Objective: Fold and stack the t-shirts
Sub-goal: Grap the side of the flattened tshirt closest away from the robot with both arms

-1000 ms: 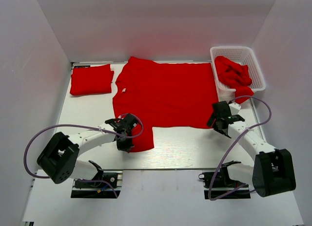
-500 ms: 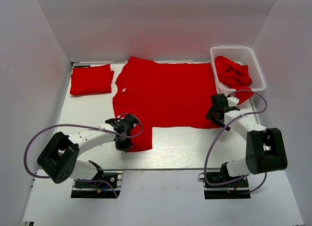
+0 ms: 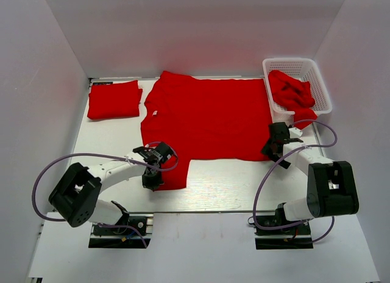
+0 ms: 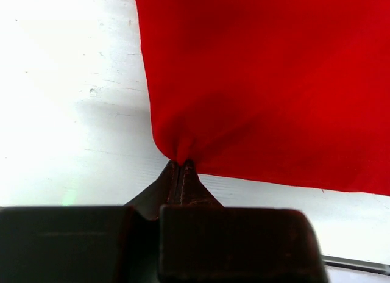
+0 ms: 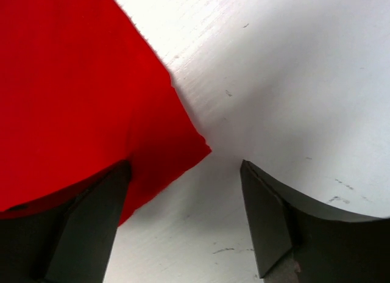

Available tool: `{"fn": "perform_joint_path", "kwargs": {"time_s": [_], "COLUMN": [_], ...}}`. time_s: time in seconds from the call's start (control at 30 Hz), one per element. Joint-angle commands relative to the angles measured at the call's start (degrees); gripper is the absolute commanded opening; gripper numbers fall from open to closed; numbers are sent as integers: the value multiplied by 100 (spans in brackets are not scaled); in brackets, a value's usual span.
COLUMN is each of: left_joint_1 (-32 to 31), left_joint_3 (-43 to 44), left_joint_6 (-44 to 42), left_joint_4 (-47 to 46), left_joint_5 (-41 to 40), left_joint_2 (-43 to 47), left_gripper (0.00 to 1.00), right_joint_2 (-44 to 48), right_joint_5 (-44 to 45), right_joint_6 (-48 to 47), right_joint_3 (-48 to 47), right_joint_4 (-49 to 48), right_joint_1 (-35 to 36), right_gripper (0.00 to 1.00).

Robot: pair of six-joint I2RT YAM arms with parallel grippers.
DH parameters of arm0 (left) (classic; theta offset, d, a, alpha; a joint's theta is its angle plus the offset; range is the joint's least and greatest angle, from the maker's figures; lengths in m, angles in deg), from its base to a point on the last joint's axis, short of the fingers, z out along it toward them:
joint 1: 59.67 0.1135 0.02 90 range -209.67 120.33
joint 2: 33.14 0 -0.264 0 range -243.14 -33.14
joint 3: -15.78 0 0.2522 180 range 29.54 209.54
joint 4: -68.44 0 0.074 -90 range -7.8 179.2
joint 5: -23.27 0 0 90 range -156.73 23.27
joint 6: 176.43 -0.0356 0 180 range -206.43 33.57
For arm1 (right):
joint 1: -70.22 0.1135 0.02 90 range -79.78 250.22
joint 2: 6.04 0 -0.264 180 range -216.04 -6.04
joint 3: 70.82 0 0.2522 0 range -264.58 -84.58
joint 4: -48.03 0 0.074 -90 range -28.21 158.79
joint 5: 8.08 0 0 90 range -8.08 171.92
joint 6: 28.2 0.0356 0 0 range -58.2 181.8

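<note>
- Red cloth of the spread t-shirt [image 3: 207, 118] is lying flat across the middle of the table [image 3: 237, 182]. A folded t-shirt [image 3: 114, 99] is sitting at the far left corner, and crumpled t-shirts [image 3: 291, 91] are filling the white basket [image 3: 320, 82] at the far right.
- The left hand [image 3: 152, 175] is pressing together on the near-left sleeve corner, its fingertips [image 4: 181, 172] pinching only a small pucker of fabric.
- The right hand [image 3: 278, 144] is standing apart around the near-right hem corner, gripping nothing; the cloth tip is lying between the fingers, nearer one of them.
- Judging the risk: a lift now would be dragging the shirt lopsided, and the thin left pinch could be slipping free.
- Overhead, both hands are covering their corners. Whether the right fingers are touching the table is hard to make out.
</note>
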Motion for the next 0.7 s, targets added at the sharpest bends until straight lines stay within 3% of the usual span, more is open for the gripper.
{"fn": "perform_joint_path", "kwargs": {"time_s": [0.0,0.07,0.2,0.3,0.33,0.5,0.6,0.67], "left_joint_1": [6,6,6,6,6,6,6,6], "left_joint_3": [220,273,273,326,326,211,-15,-201], "left_joint_6": [-41,-41,-41,-41,-41,-41,-41,11], "left_joint_4": [192,244,244,244,244,244,358,525], "left_joint_5": [-188,-188,-240,-179,-179,128,487,717], "left_joint_2": [-32,-85,-85,-85,-85,21,292,512], "left_gripper": [0,0,0,0,0,0,0,0], "right_joint_2": [40,5,-144,-232,-241,-76,223,689], "right_joint_5": [-160,-248,-310,-372,-433,-653,-741,-881], "right_joint_6": [22,21,-5,-22,-22,-14,74,83], "right_joint_3": [110,128,181,242,260,435,664,865], "right_joint_4": [-228,-298,-473,-579,-649,-571,-299,-140], "right_joint_1": [-69,-104,-122,-157,-149,-175,-157,-140], "right_gripper": [78,70,70,64,59,10,0,0]}}
